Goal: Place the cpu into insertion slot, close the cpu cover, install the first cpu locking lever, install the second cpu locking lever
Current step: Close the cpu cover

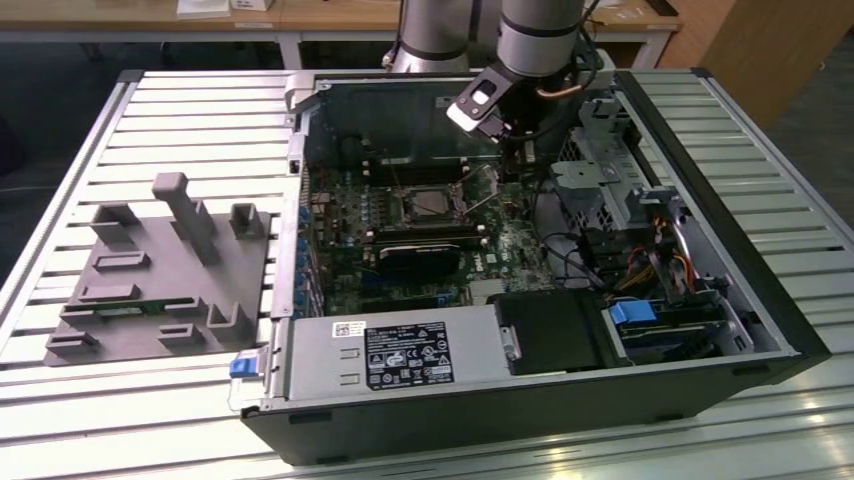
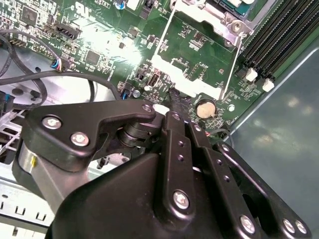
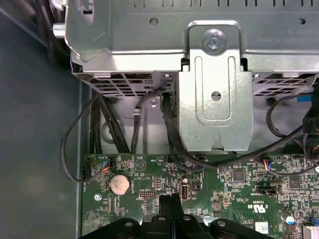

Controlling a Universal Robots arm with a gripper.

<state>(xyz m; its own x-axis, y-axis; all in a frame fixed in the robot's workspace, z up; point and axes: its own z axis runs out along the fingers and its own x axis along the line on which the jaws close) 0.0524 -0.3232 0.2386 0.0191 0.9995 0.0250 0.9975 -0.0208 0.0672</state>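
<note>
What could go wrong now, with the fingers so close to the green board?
The shut fingers are close to the green board, near the coin battery; a slip could scrape small parts. Black cables cross the board's edge just ahead of the fingers and could snag them.

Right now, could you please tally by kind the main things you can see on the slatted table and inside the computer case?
Computer case: 1
Grey holder block: 1
Power supply: 1
Processor socket: 1
Coin battery: 1
Total: 5
</note>
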